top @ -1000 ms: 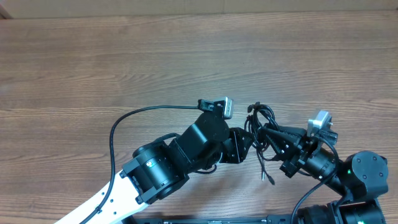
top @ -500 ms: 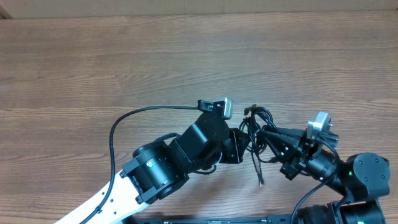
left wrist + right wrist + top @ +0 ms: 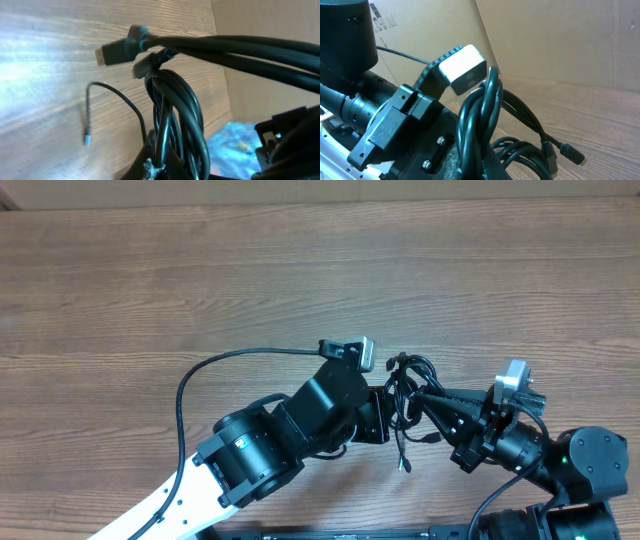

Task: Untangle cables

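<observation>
The cables [image 3: 408, 388] are a knotted bundle of thin black cords held between my two arms near the table's front. My left gripper [image 3: 392, 402] is shut on the bundle from the left; its wrist view shows cords [image 3: 172, 110] running up out of the jaws [image 3: 162, 165], with a plug [image 3: 114, 51] above. My right gripper [image 3: 425, 398] is shut on the same bundle from the right; its wrist view shows cord loops [image 3: 480, 115] rising from the jaws [image 3: 487, 167] and a plug end [image 3: 570, 152]. A loose cord end [image 3: 403, 462] hangs toward the front.
The wooden table [image 3: 300, 270] stretches far and left of the arms. My left arm's own thick black wire [image 3: 215, 370] arcs over the table on the left. Cardboard walls [image 3: 560, 40] stand behind the table.
The right gripper has shifted a little toward the front. The hanging cord end has swung a little left.
</observation>
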Controlling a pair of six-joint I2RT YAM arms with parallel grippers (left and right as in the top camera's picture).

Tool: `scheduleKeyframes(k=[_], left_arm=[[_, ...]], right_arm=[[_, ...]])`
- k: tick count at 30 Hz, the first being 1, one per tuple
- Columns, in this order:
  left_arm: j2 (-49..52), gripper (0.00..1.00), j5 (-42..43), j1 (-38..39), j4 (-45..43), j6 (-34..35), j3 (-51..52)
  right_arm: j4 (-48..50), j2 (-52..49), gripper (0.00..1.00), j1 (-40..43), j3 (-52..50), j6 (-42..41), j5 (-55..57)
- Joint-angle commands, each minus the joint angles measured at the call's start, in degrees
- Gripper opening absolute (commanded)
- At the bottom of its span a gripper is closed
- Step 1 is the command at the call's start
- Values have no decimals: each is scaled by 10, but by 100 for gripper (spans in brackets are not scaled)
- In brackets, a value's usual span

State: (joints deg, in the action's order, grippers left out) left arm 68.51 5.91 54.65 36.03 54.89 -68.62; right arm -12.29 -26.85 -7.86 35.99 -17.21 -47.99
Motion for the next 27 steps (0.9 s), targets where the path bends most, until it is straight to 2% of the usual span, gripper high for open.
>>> scheduleKeyframes(k=[1,5,6,9,12,13,17,19,24,27], left_arm=[[-2,4,-18,-12,2,-137,-7],[-10,4,-52,-19,1,-178,-7],[-12,4,-72,-20,1,-189,-7],[-21,4,-105,-20,-1,-217,-7],[-28,5,-123,-20,-3,-247,-7],[-29,4,-126,-20,-6,-272,-7],[-29,4,-127,-20,-15,-354,-7],[-29,4,-127,-20,-20,-382,-7],[-30,4,-108,-20,-43,-401,-7],[-30,4,-37,-20,-74,-447,-7]], right_arm=[[-16,6,5,1,8,-8,30],[-41,6,30,1,8,-8,61],[-44,6,43,1,8,-8,64],[-46,6,52,1,8,-8,67],[-56,6,65,1,8,-8,80],[-61,6,74,1,8,-8,83],[-63,6,90,1,8,-8,85],[-64,6,95,1,8,-8,85],[-64,6,94,1,8,-23,85],[-56,6,81,1,8,-67,94]])
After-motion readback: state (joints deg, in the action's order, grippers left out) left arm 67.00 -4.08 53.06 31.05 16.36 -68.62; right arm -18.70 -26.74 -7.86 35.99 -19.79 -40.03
